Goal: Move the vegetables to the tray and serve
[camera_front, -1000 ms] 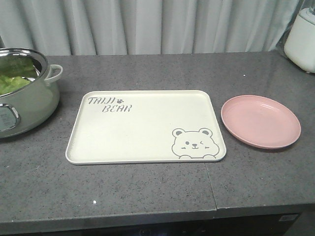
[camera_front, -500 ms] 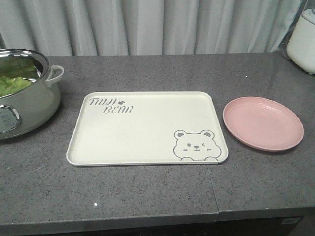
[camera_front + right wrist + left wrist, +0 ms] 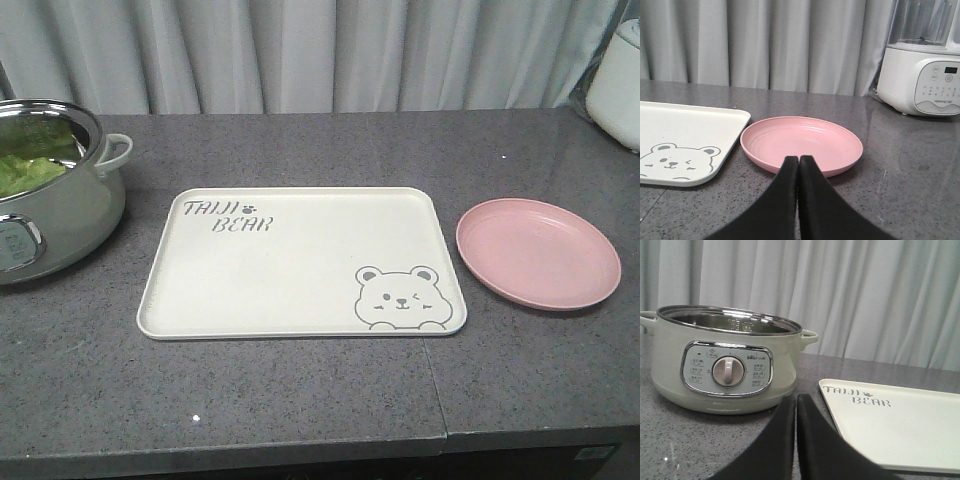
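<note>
The vegetables [image 3: 22, 165] are seen as a bright green, crinkled leaf inside the steel-lined pot [image 3: 70, 215], which stands at the left end of the grey counter [image 3: 300, 390]. The tray [image 3: 300, 270], cream-white with a winking bear and "TAIJI BEAR" lettering, is laid between the pot and the pink plate [image 3: 537, 255]. The left gripper [image 3: 796, 399] is pressed closed on nothing; the pot is ahead of it and slightly left, and the leaf is hidden by the pot's wall. The right gripper [image 3: 798, 159] is likewise closed and empty, pointed at the plate.
</note>
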Motion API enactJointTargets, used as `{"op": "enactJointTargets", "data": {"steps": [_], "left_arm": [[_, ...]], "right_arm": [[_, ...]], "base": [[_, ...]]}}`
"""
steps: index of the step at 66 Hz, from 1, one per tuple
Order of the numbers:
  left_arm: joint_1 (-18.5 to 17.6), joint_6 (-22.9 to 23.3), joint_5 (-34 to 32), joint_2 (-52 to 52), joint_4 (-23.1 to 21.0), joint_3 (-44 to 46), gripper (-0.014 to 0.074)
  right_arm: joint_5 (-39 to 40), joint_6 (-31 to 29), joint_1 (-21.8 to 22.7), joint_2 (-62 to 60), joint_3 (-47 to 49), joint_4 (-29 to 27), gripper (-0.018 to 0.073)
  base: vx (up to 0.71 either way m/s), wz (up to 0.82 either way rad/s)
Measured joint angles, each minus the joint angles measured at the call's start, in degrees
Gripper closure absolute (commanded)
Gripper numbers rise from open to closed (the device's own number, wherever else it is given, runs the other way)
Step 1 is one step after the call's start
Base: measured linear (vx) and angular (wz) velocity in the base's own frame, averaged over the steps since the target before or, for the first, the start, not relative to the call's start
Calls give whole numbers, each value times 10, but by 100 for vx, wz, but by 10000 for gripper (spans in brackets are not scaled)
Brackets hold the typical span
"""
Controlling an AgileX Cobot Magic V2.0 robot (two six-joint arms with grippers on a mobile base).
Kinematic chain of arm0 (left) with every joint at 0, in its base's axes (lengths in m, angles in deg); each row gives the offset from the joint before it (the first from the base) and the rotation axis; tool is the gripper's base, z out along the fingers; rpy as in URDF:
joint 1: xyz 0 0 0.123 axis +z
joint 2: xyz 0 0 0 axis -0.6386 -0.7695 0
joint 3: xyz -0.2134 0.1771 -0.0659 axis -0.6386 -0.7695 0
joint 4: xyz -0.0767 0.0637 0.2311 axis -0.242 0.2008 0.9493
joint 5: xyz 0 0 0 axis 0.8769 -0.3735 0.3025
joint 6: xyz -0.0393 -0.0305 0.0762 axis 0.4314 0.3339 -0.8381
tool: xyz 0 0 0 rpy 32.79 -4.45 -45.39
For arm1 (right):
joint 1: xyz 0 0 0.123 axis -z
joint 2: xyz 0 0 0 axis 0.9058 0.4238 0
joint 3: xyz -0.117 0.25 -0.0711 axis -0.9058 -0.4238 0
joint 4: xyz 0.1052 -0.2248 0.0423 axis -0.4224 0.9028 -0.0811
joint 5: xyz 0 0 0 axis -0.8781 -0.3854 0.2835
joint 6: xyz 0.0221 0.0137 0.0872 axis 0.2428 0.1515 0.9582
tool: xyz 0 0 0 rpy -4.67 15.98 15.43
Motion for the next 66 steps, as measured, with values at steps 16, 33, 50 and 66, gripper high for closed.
{"op": "enactJointTargets", "data": {"steps": [16, 33, 50, 66], "left_arm": [[0, 0, 0, 0, 0, 0, 602], [0, 0, 0, 0, 0, 0, 602], [0, 0, 0, 0, 0, 0, 602], [0, 0, 0, 0, 0, 0, 602]], "right_arm": [[0, 0, 0, 0, 0, 0, 565], [0, 0, 0, 0, 0, 0, 565], [0, 0, 0, 0, 0, 0, 565], [0, 0, 0, 0, 0, 0, 565]], "base": [[0, 1], [0, 1], [0, 0], [0, 0]]}}
